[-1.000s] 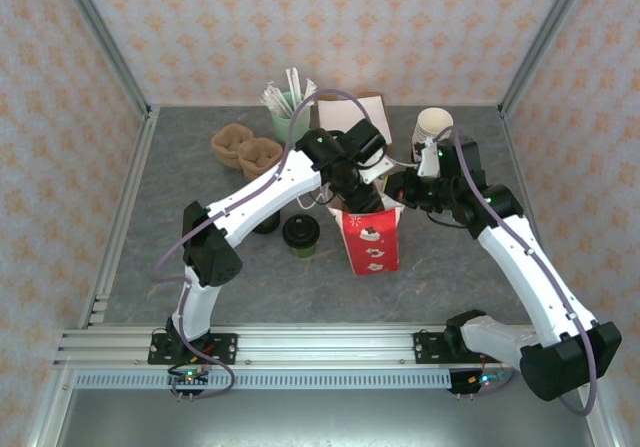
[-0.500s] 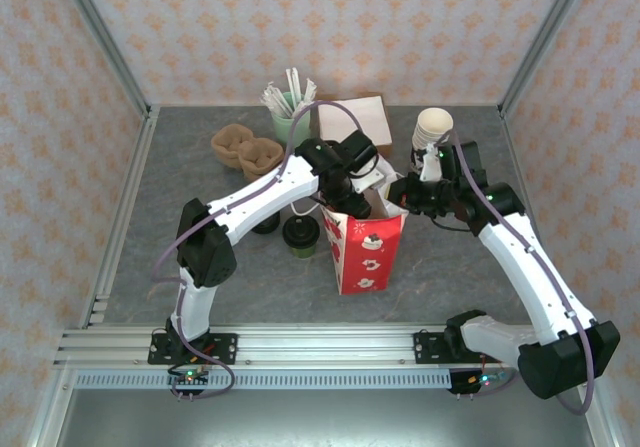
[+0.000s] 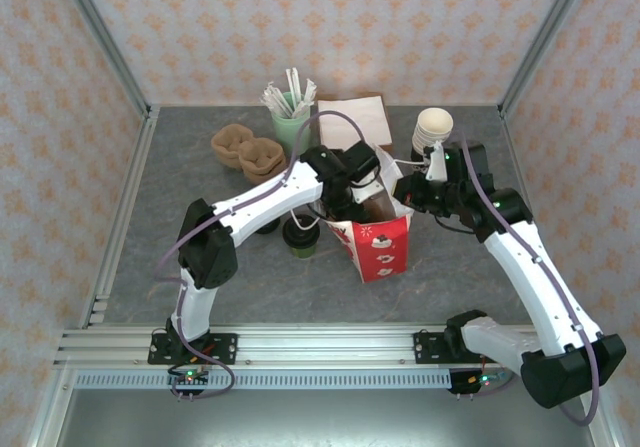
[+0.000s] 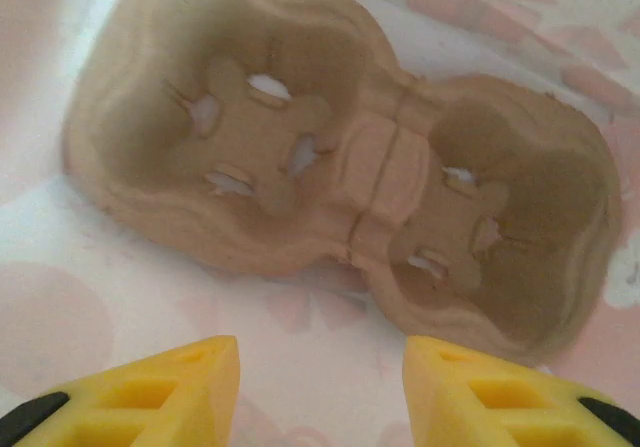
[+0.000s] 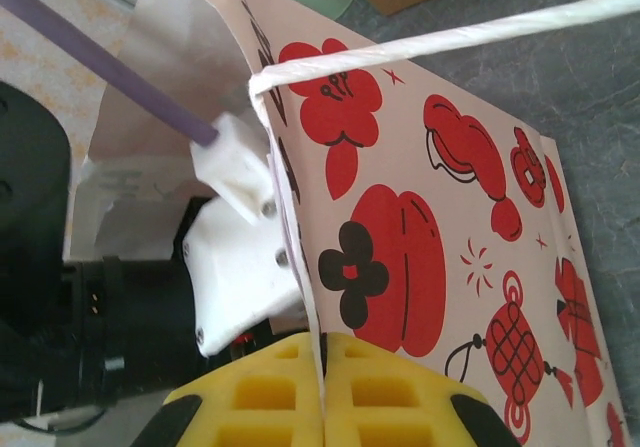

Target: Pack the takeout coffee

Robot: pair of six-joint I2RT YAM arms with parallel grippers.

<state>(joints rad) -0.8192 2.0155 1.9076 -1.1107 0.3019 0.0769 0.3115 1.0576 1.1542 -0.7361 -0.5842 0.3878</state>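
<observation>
While my right pincer [image 5: 322,372] is pinching the rim of the red bag [image 3: 382,249], I'm holding the left pincer [image 4: 320,372] parted and empty inside it, the takeout coffee [image 3: 300,235] sitting just left of centre frame.

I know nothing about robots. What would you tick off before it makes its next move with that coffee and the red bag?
1. The right gripper pinches the red bag at its rim: ok.
2. The left gripper is open, nothing between its fingers: ok.
3. The cup carrier lies below the left gripper, both wells free: ok.
4. The takeout coffee stands upright on the table, lid on: ok.
5. Coffee inside the bag: not ok.
6. Bag standing steady by itself: cannot tell.
</observation>
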